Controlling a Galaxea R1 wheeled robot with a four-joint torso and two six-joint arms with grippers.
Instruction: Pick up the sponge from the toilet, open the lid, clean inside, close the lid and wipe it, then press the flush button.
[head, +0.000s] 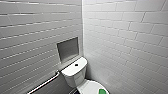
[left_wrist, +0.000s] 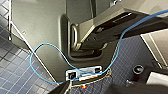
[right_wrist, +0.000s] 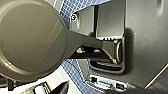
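The left gripper (left_wrist: 86, 90) and the right gripper (right_wrist: 92, 91) hung low beside the robot's grey body (left_wrist: 37, 32), and both were fully open. Neither was anywhere near the work. I took them to be tucked in that way because the robot stood well back from the fixture, with nothing yet to reach for.

The sponge (head: 102, 91), one bright green pad, lay flat on the lid (head: 90, 87) of the toilet (head: 75, 75), towards the front of it and at the very bottom edge of the head view. The lid looked shut, which I judged was why the sponge sat there: a level, handy spot for the first pick.

Behind the lid rose the single white tank, and in the middle of its top sat the flush button (head: 76, 65), one small dark disc, untouched and well apart from the sponge.

Further out, one square recess (head: 67, 49) was set into the wall just above the tank, and one metal grab rail (head: 46, 83) ran slantwise along that same wall, placed, I supposed, beside the seat for a hand to hold. Two white-tiled walls (head: 125, 37) met in the corner behind the toilet. Down below, a single blue cable (left_wrist: 45, 46) looped loosely across the robot's body over small blue floor tiles (left_wrist: 15, 72)
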